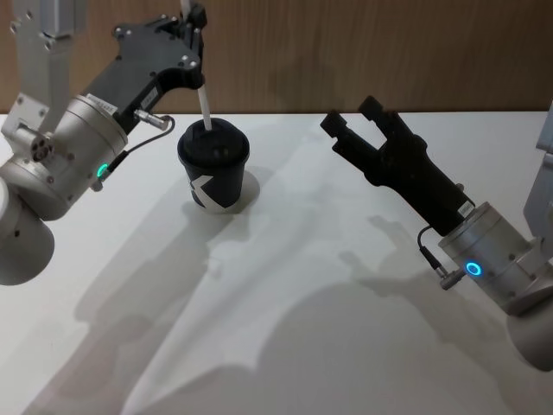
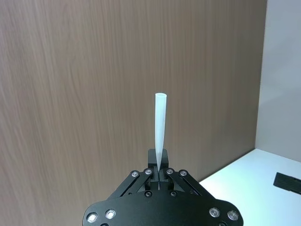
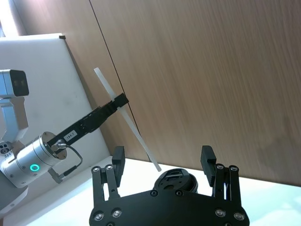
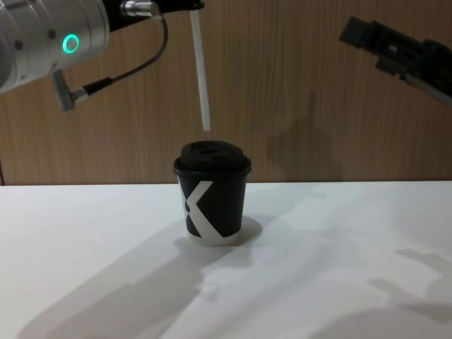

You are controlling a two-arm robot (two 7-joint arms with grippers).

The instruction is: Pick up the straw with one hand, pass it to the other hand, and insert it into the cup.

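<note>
I count one long, thin white straw [image 4: 201, 70], one small black paper cup with a bold white X-like mark and a black plastic lid [image 4: 211, 192], and two grippers. The cup stands upright on the white table [image 1: 346, 285], left of centre and toward the far side, in front of a brown wood-grain wall [image 4: 296, 92].

My left gripper [image 1: 194, 22], black with a silver cylindrical wrist carrying a green glowing ring [image 1: 102, 170], sits high at the far left, above and just behind the cup. Its fingers are pinched tight on the straw; in the left wrist view the straw [image 2: 160, 129] rises out from between the closed fingertips of that gripper [image 2: 159, 170]. From the chest view I see the straw hanging almost upright, slightly tilted, with its lower tip just above the lid and a small gap between them, so it is not in the cup. From the head view the straw [image 1: 206, 108] lines up over the lid.

My right gripper [image 1: 359, 117], black with angular links, hovers to the right of the cup, well apart from it, with its two fingers spread wide and nothing between them. In the right wrist view I see those parted fingers [image 3: 207, 160] with the cup's lid [image 3: 176, 180] between and beyond them.
</note>
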